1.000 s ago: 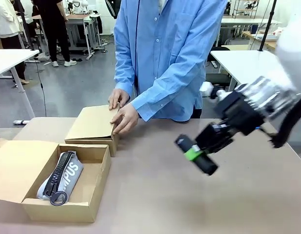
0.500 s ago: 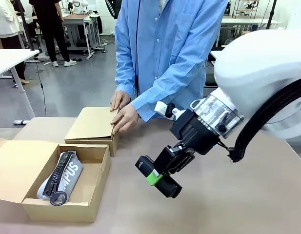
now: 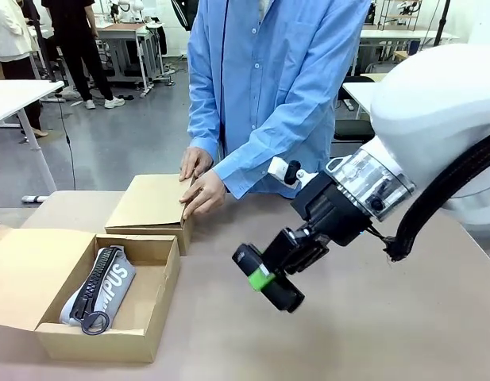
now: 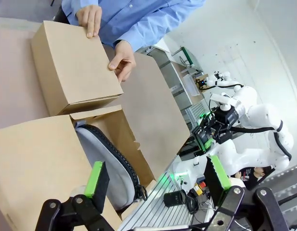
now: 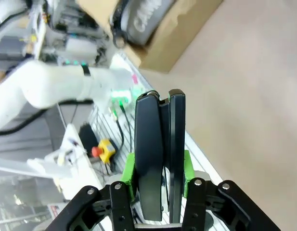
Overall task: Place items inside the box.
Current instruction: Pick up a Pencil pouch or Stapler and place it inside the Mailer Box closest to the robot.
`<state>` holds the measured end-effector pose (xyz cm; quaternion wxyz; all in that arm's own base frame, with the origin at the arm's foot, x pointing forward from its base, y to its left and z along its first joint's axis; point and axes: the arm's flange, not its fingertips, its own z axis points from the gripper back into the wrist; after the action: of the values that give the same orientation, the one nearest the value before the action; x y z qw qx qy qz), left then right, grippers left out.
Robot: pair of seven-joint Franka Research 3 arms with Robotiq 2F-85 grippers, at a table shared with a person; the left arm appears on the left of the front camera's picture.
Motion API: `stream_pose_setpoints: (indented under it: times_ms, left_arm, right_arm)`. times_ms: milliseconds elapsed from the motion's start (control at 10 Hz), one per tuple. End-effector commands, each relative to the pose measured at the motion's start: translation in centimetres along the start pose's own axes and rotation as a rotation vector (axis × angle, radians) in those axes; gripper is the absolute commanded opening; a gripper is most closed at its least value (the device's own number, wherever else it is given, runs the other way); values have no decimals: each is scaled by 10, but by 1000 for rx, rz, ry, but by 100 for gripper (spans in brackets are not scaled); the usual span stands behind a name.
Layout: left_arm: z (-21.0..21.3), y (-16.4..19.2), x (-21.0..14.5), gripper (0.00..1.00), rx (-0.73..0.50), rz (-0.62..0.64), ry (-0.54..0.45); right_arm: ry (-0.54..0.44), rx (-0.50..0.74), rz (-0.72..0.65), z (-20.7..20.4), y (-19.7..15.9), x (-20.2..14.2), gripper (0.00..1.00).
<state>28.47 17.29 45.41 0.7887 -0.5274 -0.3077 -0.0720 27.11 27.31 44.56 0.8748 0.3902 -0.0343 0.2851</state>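
Observation:
My right gripper (image 3: 260, 279) hangs over the middle of the table, shut on a black stapler (image 3: 283, 298) that sticks out past its green pads. In the right wrist view the stapler (image 5: 158, 139) stands upright between the fingers of the right gripper (image 5: 159, 169). At the front left, the open cardboard box (image 3: 109, 329) holds a zip pouch (image 3: 102, 290) lettered "CAMPUS". My left gripper (image 4: 158, 179) is open with nothing between its fingers, held up off to the side of that box (image 4: 32, 159) and the pouch (image 4: 107, 166).
A person in a blue shirt stands at the far side with both hands (image 3: 202, 192) on a closed cardboard box (image 3: 149, 202) next to the open one. Bare tabletop lies between my right gripper and the open box.
My right arm swung in from the right toward the open box with the stapler held, then eased slightly back to the right. The person's hands and both boxes stayed put.

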Motion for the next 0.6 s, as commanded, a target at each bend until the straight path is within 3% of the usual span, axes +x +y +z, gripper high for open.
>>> stream_pose_setpoints:
  times_ms: [0, 500]
  left_arm:
    - [-1, -1, 0, 100, -18, -20, -20]
    - [-1, -1, 0, 100, -18, -20, -20]
  right_arm:
    - [-245, 74, -131, 0, -4, 13, 42]
    - [-277, 76, -210, -1, -8, 20, 42]
